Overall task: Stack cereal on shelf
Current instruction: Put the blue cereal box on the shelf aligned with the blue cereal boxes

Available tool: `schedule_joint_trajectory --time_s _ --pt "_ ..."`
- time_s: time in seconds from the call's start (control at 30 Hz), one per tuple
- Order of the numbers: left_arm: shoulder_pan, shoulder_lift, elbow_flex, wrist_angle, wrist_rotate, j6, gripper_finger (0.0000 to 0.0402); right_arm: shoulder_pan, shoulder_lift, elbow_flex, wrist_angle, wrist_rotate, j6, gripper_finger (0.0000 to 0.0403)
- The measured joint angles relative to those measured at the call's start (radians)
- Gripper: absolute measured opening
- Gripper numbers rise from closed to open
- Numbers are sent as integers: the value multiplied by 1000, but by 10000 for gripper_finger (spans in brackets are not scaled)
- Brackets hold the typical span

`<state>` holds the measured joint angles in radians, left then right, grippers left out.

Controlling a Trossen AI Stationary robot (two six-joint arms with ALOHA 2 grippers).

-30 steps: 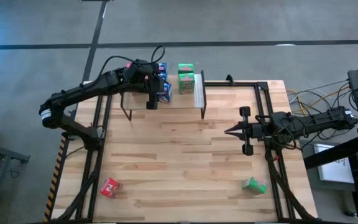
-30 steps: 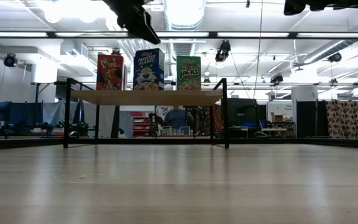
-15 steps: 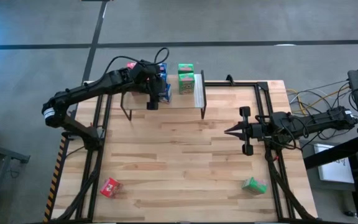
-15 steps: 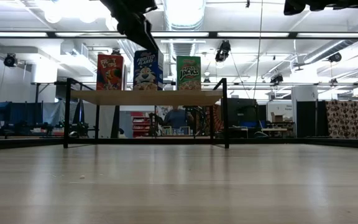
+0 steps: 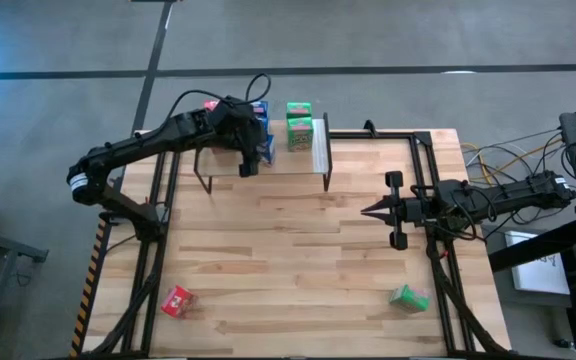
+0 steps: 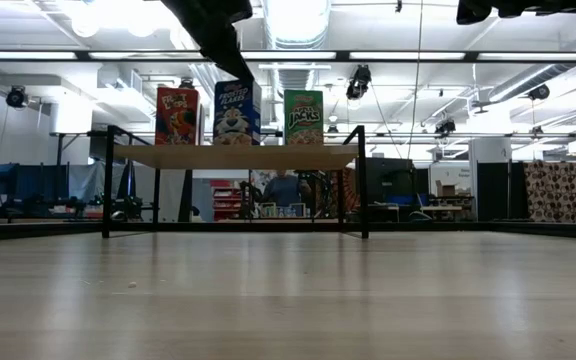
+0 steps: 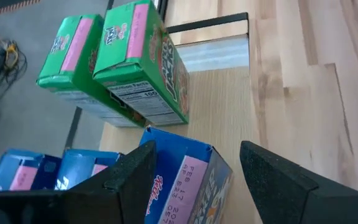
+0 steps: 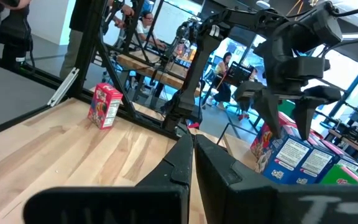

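On the big wooden table (image 5: 298, 250) the shelf (image 5: 230, 160) stands at the far edge, its whitish end strip (image 5: 319, 148) toward my right arm's side. Counting cereal boxes from what I can see: three blue, two green and at least one red are on the shelf, plus one red and one green down on the table. My left arm partly hides the shelf's red end from above, so I cannot count the reds there for sure.

The two green boxes (image 7: 120, 62) stand one behind the other near the end strip. Beside them, in my left wrist view, the nearest blue box (image 7: 182, 177) sits between my left gripper's (image 7: 197, 171) spread fingers, which are not pressing it; two more blue boxes (image 7: 48, 174) lie beyond. Seen from table height, a red box (image 6: 176, 115) stands on the shelf next to the blue.

My right gripper (image 5: 370, 211) hangs over the table's right-hand part, its fingers closed together on nothing. A loose red box (image 5: 178, 300) lies near the table's front left corner, and a loose green box (image 5: 408, 297) near the front right.
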<state>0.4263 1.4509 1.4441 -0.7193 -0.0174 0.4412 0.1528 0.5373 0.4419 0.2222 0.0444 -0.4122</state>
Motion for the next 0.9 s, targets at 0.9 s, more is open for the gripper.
schedule_joint_trajectory --time_s 0.9 --pt "-10 -10 151 -243 -167 -133 170 0 0 0 0 1 -3 9"
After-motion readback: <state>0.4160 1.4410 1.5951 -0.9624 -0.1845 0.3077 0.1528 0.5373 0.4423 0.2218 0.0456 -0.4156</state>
